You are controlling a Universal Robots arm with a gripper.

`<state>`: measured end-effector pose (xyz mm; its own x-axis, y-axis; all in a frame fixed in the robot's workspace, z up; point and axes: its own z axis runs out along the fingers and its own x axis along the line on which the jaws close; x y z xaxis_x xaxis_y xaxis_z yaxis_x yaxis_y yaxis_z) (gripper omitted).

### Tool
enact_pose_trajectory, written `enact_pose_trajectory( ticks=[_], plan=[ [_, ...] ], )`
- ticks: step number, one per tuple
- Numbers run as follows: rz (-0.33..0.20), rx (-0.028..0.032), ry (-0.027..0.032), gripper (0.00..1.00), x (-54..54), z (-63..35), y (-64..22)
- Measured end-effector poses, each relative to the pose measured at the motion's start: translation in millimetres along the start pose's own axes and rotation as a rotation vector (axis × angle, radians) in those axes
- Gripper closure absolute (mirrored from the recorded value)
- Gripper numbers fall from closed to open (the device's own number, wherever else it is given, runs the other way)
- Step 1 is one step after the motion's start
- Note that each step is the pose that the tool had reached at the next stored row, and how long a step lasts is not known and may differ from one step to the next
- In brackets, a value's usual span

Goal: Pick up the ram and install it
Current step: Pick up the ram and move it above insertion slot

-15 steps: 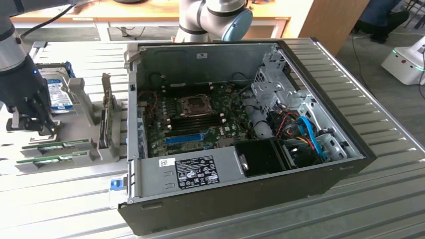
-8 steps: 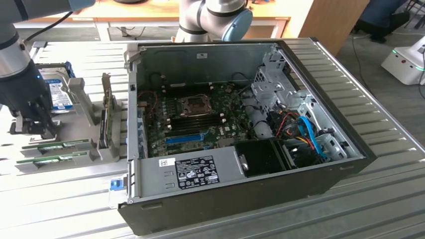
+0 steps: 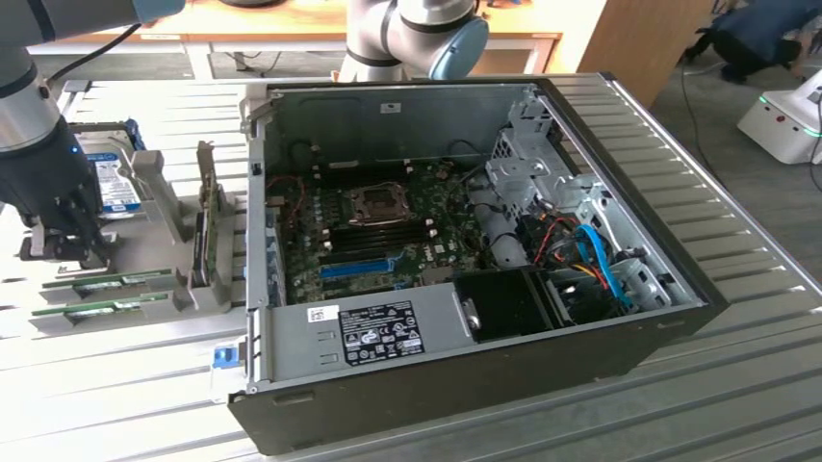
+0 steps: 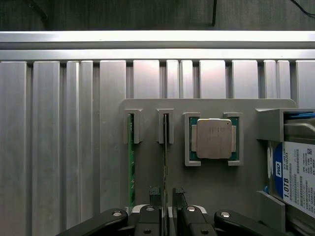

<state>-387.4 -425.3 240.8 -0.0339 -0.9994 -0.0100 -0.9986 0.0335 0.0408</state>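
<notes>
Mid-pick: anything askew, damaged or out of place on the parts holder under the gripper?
Nothing stands out. The ram, straddled by the open gripper, and the second stick beside it stand straight in their slots, the processor sits square in its pocket, and the hard drive lies in its bay.

The arm [image 3: 26, 101] was built of silver-grey tubes with pale blue caps [image 3: 457, 48] at the joints, and a black cable [image 3: 114, 40] hung beside it. Its tool [image 4: 166, 192] was black, with jointed link bars pinned by round silver screws [image 4: 116, 213].
</notes>
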Motion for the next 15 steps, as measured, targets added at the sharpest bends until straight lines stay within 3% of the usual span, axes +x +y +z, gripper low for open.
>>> enact_pose_trajectory(
  ticks=[15],
  plan=[
    [0.0, 0.0, 0.0004, 0.76, 14.7, -0.2, -0.5]
  ],
)
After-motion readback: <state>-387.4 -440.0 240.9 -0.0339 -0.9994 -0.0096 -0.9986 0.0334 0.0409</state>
